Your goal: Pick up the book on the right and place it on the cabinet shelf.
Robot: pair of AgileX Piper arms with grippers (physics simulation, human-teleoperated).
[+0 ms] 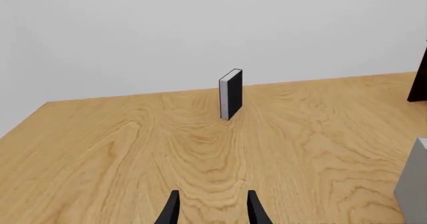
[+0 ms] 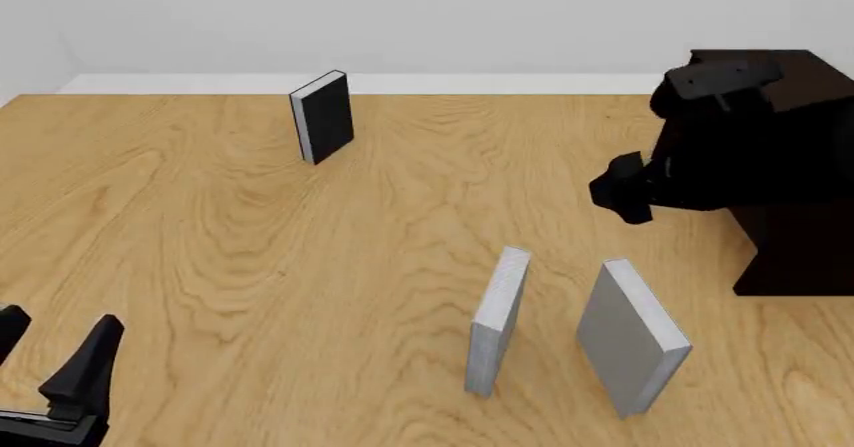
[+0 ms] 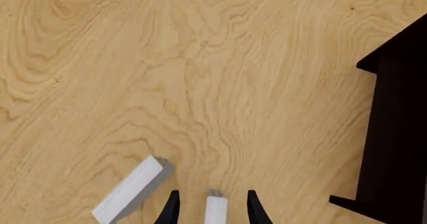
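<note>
Grey hardcover book [image 2: 631,335] upright on desk [image 2: 267,247], right of slimmer grey book [image 2: 497,319], near cabinet [image 2: 787,167]. Right hand [image 3: 210,204] released, raised clear of the books. Left hand [image 1: 212,206] released, idle. Likely rigid, smooth, tippy: pinch both covers.

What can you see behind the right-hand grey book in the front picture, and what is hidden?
Behind the book lie bare table, the raised right hand and the dark cabinet. Its shelf opening is hidden by the arm.
</note>
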